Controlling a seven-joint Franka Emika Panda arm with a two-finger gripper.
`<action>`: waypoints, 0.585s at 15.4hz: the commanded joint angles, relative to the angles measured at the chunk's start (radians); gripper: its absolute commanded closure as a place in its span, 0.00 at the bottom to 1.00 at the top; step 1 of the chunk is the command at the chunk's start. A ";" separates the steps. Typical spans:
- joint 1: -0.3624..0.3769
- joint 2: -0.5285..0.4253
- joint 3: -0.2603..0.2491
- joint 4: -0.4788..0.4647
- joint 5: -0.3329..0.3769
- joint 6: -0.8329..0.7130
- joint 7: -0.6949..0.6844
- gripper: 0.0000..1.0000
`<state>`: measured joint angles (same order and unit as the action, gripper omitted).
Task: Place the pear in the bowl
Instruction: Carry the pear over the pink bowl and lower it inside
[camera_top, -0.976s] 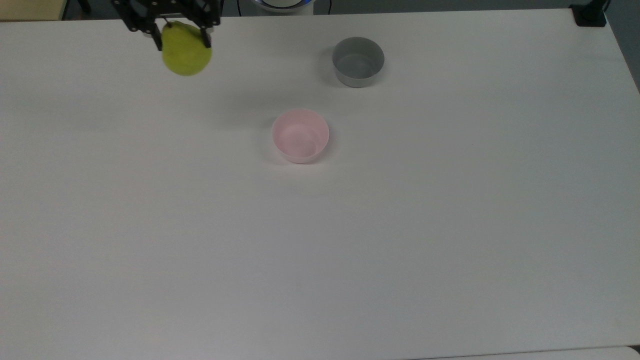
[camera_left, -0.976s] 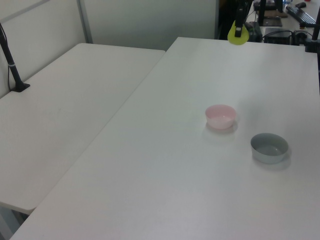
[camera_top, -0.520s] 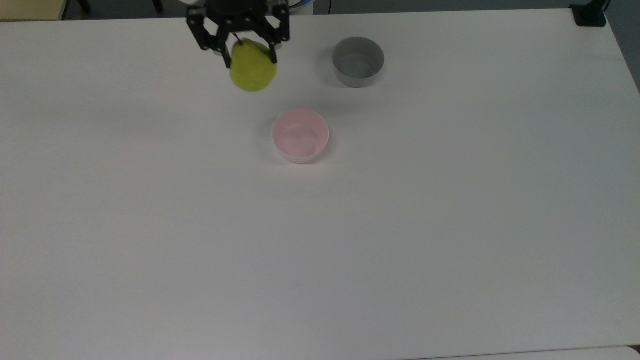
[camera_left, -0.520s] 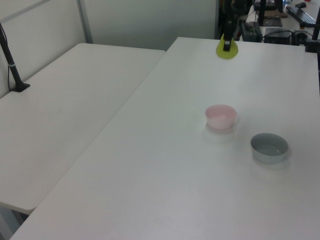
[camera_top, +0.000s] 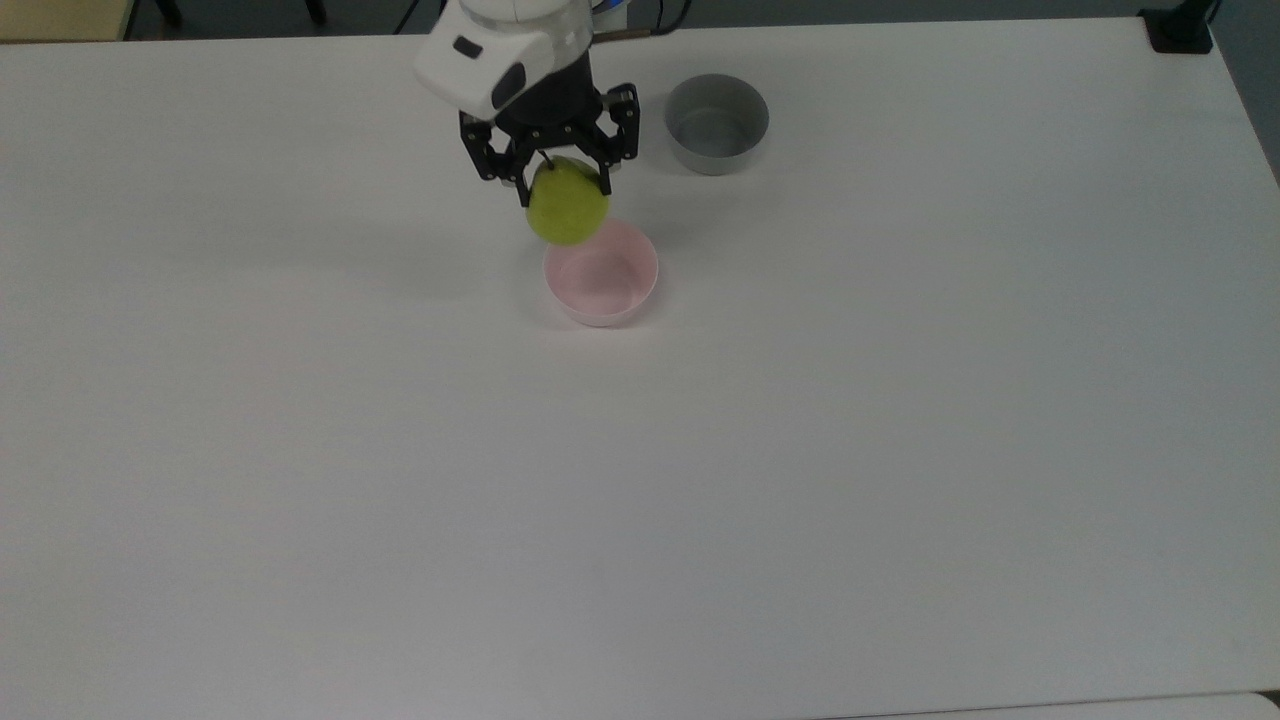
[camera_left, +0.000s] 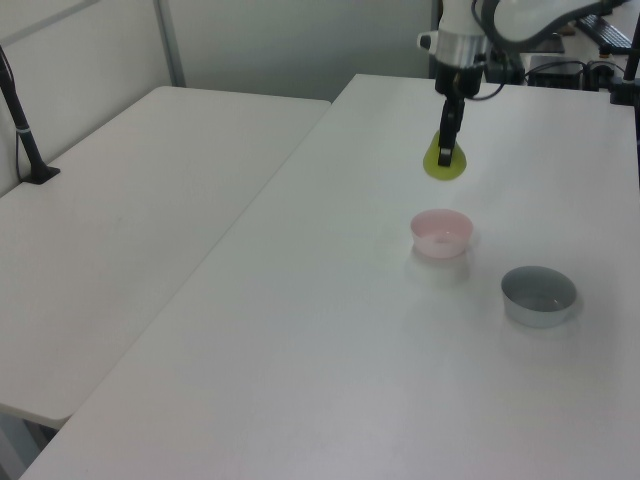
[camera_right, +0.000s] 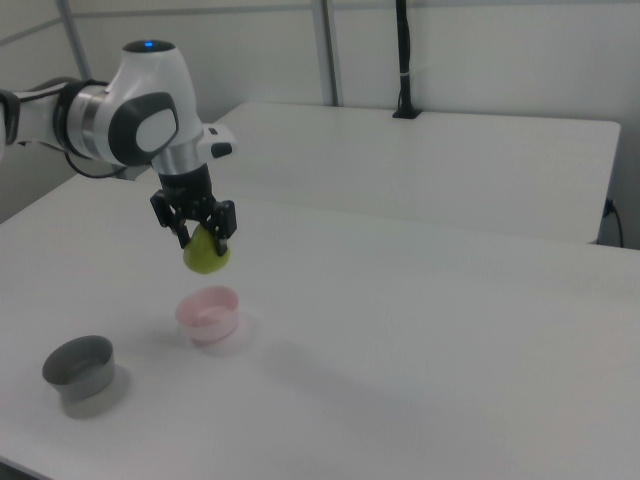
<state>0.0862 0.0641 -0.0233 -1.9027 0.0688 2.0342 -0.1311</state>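
My gripper (camera_top: 563, 188) is shut on the yellow-green pear (camera_top: 567, 208), holding it by its upper part in the air. The pear (camera_right: 206, 255) hangs above the table, clear of the pale pink bowl (camera_right: 209, 312) below it. In the top view the pear overlaps the upper left rim of the pink bowl (camera_top: 602, 275). In the left view the gripper (camera_left: 446, 154) and pear (camera_left: 442, 165) hang beyond the bowl (camera_left: 441, 231). The bowl holds nothing.
A grey straight-sided bowl (camera_top: 717, 122) stands on the white table (camera_top: 640, 450) up and to the right of the pink bowl in the top view, close to the arm. A second white table (camera_left: 120, 220) adjoins on the left view's left.
The arm has carried the pear from the top view's upper left rightward and downward, from far off the pink bowl to just over its rim. Both bowls stayed put.
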 joint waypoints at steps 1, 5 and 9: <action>0.030 0.039 -0.010 -0.029 0.002 0.063 0.019 0.97; 0.063 0.086 -0.009 -0.052 -0.015 0.089 0.022 0.97; 0.079 0.129 -0.009 -0.064 -0.047 0.155 0.077 0.97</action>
<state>0.1425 0.1811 -0.0233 -1.9402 0.0604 2.1259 -0.1164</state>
